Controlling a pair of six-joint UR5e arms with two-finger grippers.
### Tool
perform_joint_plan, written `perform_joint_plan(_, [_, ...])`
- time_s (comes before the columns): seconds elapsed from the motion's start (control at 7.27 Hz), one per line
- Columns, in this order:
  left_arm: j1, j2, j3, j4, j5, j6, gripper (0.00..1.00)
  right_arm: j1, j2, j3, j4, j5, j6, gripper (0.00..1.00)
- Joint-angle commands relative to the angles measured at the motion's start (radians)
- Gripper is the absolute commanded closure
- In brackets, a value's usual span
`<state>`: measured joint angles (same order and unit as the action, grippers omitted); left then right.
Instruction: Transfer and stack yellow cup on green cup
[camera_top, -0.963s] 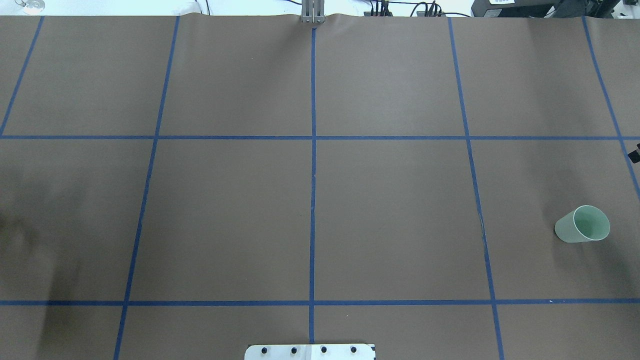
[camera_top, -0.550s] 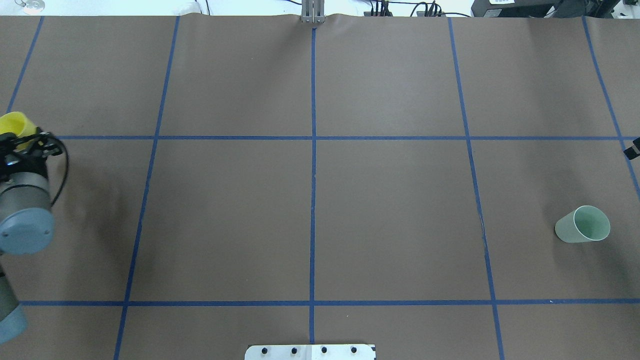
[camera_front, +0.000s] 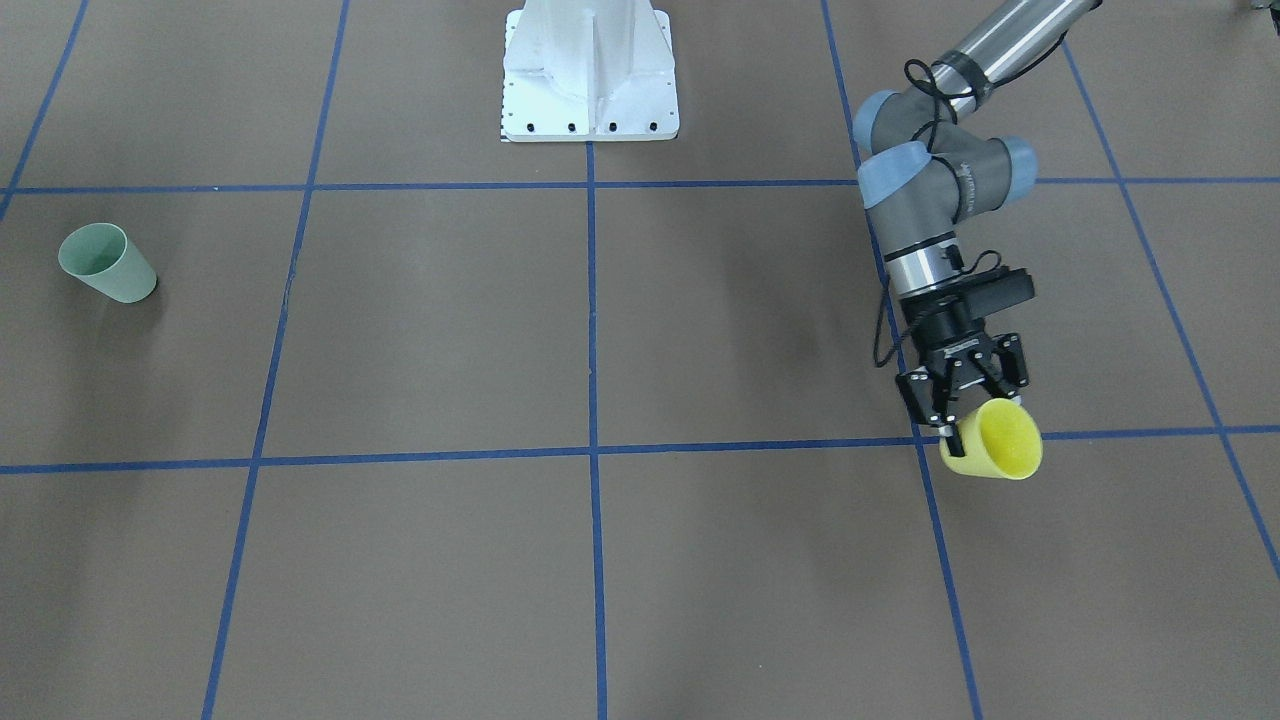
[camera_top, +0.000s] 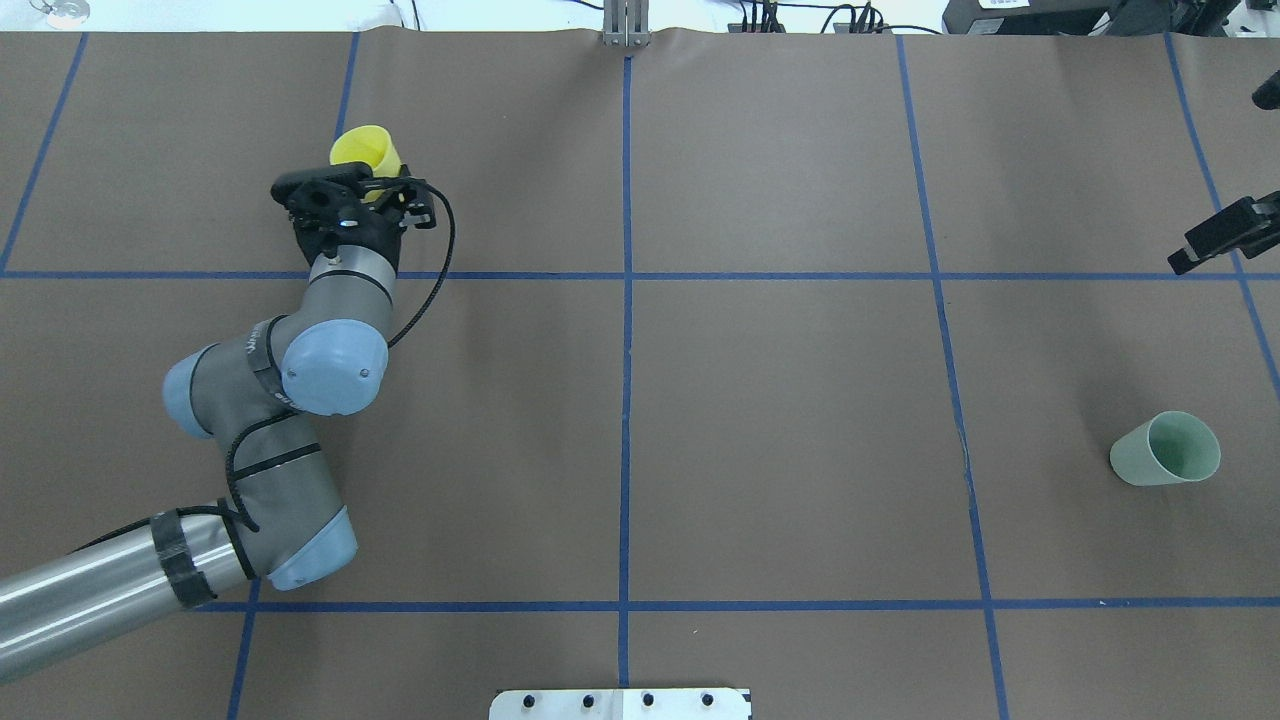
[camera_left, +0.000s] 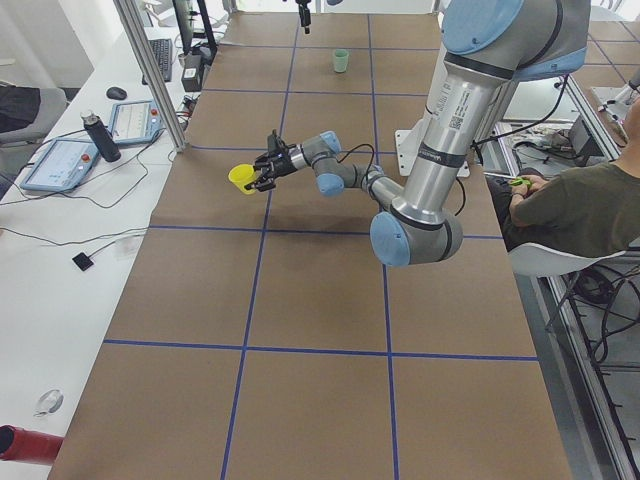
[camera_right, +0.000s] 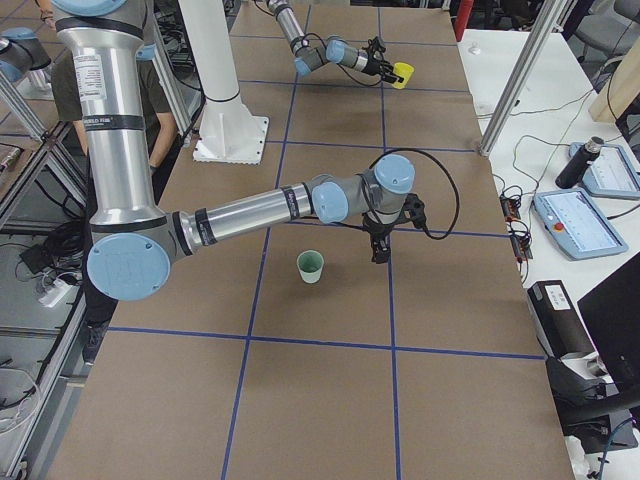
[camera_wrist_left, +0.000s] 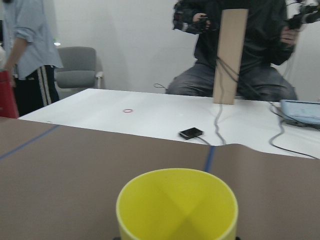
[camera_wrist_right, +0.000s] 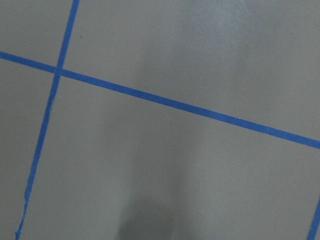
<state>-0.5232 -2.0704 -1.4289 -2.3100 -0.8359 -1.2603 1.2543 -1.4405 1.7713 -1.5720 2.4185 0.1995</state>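
Front view: left gripper (camera_front: 972, 412) clasps the yellow cup (camera_front: 997, 442) above brown paper (camera_front: 430, 320) gridded with blue tape (camera_front: 592, 300); green cup (camera_front: 105, 263) stands far across. Right side: right gripper (camera_right: 378, 248), open and empty. Left wrist: people (camera_wrist_left: 235, 50) beyond a white table (camera_wrist_left: 150, 112).

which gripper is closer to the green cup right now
Right. The right gripper hangs beside the green cup, apart from it; the left gripper, shut on the yellow cup, is far across the table.
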Motion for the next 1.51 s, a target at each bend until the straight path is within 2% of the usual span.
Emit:
perform_joint_plan(0.0, [0.064,-0.062,0.077,-0.307,-0.168,0.275,0.73,-0.119,0.142,-0.012,0.000,-0.007,0.232,0.00])
perform_joint_plan(0.14, [0.095,-0.118,0.093,-0.371,-0.204,0.406,0.73,-0.160,0.234,-0.048,0.001,-0.007,0.317,0.00])
perform_joint_plan(0.41, [0.144,-0.279,0.172,-0.407,-0.229,0.453,0.72,-0.255,0.348,-0.061,0.001,-0.030,0.470,0.00])
perform_joint_plan(0.55, [0.181,-0.293,0.176,-0.437,-0.229,0.551,0.72,-0.292,0.389,-0.061,0.003,-0.042,0.530,0.00])
perform_joint_plan(0.69, [0.210,-0.289,0.233,-0.571,-0.229,0.700,0.72,-0.318,0.419,-0.062,0.015,-0.050,0.547,0.00])
perform_joint_plan(0.83, [0.227,-0.287,0.298,-0.694,-0.232,0.751,0.73,-0.351,0.434,-0.062,0.065,-0.127,0.560,0.00])
perform_joint_plan(0.96, [0.227,-0.272,0.309,-0.725,-0.251,0.754,0.75,-0.374,0.448,-0.085,0.117,-0.151,0.605,0.01])
perform_joint_plan(1.1, [0.227,-0.252,0.308,-0.797,-0.259,0.803,0.75,-0.374,0.460,-0.107,0.139,-0.153,0.638,0.01])
perform_joint_plan(1.24, [0.227,-0.222,0.309,-0.884,-0.308,0.838,0.75,-0.386,0.483,-0.130,0.141,-0.154,0.638,0.01])
perform_joint_plan(1.38, [0.230,-0.224,0.311,-0.896,-0.318,0.840,0.76,-0.391,0.492,-0.133,0.141,-0.154,0.655,0.01])
